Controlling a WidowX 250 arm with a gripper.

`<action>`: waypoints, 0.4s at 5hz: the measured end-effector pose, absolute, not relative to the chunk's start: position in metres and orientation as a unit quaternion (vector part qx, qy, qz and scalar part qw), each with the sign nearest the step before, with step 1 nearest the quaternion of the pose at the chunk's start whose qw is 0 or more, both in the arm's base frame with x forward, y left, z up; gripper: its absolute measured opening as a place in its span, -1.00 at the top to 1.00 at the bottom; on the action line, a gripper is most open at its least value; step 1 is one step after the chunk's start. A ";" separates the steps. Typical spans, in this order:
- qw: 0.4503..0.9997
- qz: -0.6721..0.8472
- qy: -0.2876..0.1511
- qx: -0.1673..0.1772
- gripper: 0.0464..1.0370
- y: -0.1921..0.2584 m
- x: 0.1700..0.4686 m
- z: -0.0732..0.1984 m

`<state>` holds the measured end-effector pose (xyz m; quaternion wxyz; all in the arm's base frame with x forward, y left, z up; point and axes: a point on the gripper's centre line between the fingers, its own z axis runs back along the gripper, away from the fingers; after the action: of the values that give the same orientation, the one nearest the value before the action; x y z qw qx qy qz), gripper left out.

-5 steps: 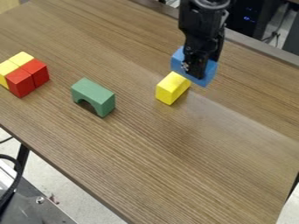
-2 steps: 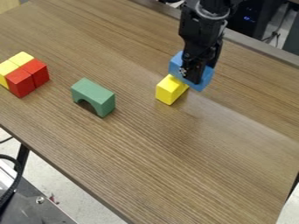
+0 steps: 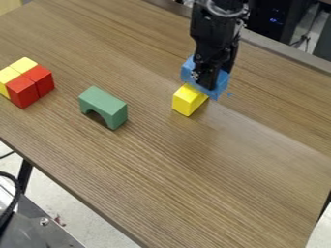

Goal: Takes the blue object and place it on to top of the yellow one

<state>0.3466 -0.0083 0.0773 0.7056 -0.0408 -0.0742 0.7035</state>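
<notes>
Our claw [image 3: 205, 82] clamps the blue wood-like block [image 3: 222, 83]
Likely light, stiff; we'd hold its middle. Below our claw: the yellow wood-like block [image 3: 187, 101].

Lighting's fairly bright and even across the counter [image 3: 161, 164]. Tops of the green block [image 3: 103, 100] and red blocks [image 3: 31, 88] read lighter than their sides, so light's from above. Soft shadow right of the yellow block [image 3: 188, 101]; dark under the green arch. Pale, soft sheen on the counter's right half. Floor [image 3: 94, 225] bright. Arm [image 3: 217, 31] near-black, small glints. Tiny blue lights [image 3: 277, 21] glow in the dark top-right background.
</notes>
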 end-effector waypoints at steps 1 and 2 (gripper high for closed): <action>0.702 0.706 -0.073 -0.048 -0.01 -0.003 0.350 0.081; 0.701 0.708 -0.069 -0.051 -0.01 0.000 0.350 0.081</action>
<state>0.3500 -0.0005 0.0815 0.7014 -0.0512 -0.0685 0.7076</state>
